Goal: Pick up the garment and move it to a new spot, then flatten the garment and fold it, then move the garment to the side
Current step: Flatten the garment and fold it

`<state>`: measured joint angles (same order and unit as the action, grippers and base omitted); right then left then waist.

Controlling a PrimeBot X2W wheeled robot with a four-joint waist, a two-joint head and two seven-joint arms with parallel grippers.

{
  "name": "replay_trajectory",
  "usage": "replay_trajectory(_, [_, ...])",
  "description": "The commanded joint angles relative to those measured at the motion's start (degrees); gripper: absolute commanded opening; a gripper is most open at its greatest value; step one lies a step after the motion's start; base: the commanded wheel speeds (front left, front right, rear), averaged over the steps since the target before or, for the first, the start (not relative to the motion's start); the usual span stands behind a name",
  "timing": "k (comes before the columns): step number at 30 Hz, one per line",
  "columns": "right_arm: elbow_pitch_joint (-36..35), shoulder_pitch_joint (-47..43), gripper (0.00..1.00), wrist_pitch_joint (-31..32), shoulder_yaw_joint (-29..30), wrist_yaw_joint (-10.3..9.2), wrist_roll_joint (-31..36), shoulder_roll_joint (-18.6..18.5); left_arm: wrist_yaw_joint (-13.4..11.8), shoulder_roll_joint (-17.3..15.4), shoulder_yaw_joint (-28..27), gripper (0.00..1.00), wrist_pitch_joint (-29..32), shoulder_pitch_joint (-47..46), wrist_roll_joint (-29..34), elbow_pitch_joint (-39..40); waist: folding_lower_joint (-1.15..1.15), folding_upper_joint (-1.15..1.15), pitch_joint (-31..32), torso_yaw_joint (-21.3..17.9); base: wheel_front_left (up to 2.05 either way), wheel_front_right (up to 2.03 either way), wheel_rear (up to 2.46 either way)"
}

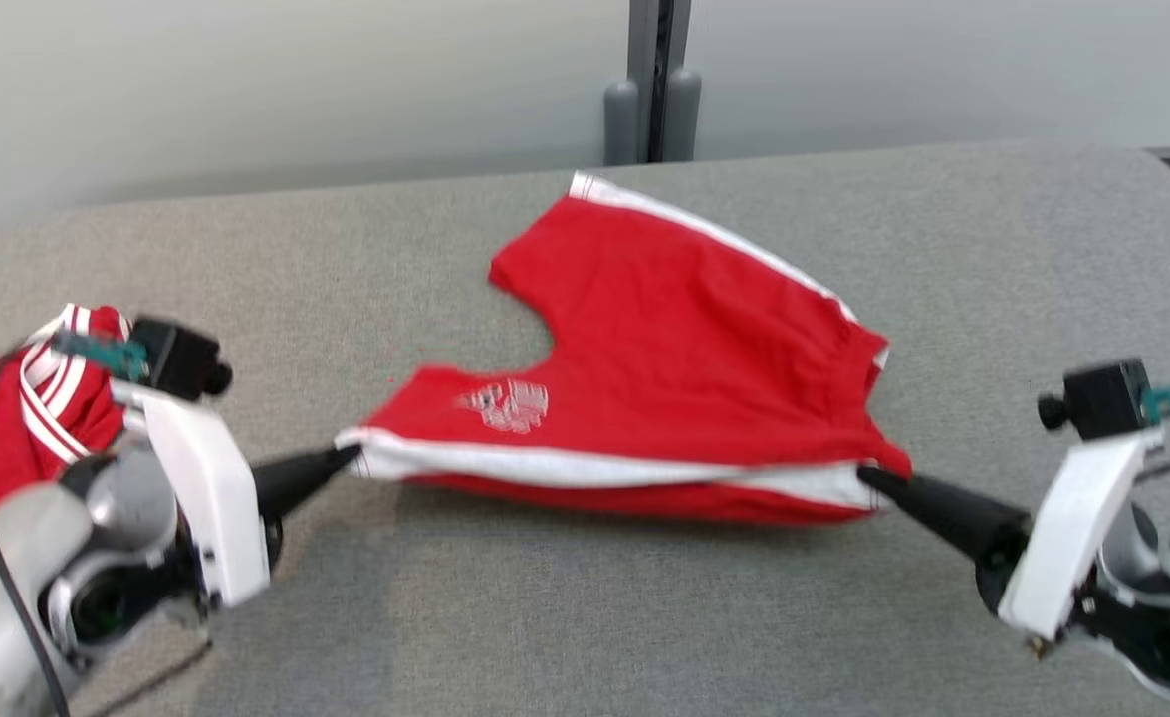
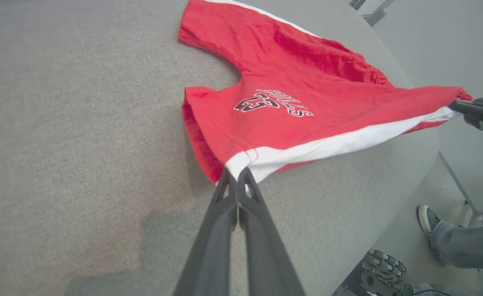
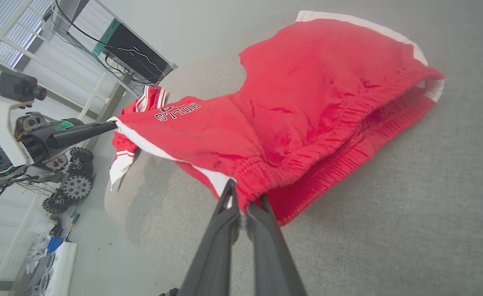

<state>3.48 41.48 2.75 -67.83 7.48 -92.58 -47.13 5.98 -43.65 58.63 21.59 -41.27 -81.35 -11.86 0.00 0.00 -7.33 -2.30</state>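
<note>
Grey desk (image 1: 644, 617) carries the red shorts (image 1: 684, 339) near its middle. Left hand (image 1: 346, 458) and right hand (image 1: 868, 476) are each closed tight on one near corner and pull the side taut, probably to flatten it.

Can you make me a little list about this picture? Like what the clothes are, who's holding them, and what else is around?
garment: red shorts with white side stripes and a printed logo
surface: grey table
left gripper: shut on the white stripe at a leg hem
right gripper: shut on the elastic waistband
shorts' state: near edge stretched between both grippers, far part lying on the table
other cloth: second red garment at the table's left end
nearby: a person's shoe on the floor
</note>
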Motion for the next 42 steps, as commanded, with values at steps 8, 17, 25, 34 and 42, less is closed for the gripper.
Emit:
replay_trajectory(8, [-6.53, -11.03, 0.00, -10.76, -0.79, 0.04, 3.15, -4.84, -6.63, -7.01, 0.02, 0.00, -7.77, 13.40, -2.34, 17.90, 0.00, 0.00, 2.12, -0.83, 0.00, 0.00, 0.00])
replay_trajectory(17, [-10.30, -18.31, 0.00, -17.13, 1.09, 0.04, 3.54, -7.95, -12.61, -11.96, -0.61, 0.00, -13.60, 20.27, -2.18, 28.72, 0.00, 0.00, 2.17, -0.61, 0.00, 0.00, 0.00])
replay_trajectory(25, [-10.79, -17.47, 0.00, -16.10, 1.13, 0.04, 3.96, -8.17, -12.61, -11.76, -1.41, 0.00, -13.52, 18.98, -2.43, 29.05, 0.00, 0.00, 2.22, -1.16, 0.00, 0.00, 0.00])
replay_trajectory(34, [-9.90, -15.59, 0.00, -16.48, 2.98, 0.04, 2.85, -6.74, -11.47, -10.32, -3.58, 0.00, -12.69, 14.07, -1.33, 26.90, 0.00, 0.00, -0.13, -2.02, 0.00, 0.00, 0.00])
replay_trajectory(42, [-8.28, -12.69, 0.00, -15.82, 4.36, 0.04, 2.86, -3.81, -9.88, -7.14, -5.15, 0.00, -9.36, 5.93, 0.20, 21.37, 0.00, 0.00, -3.61, -4.79, 0.00, 0.00, 0.00])
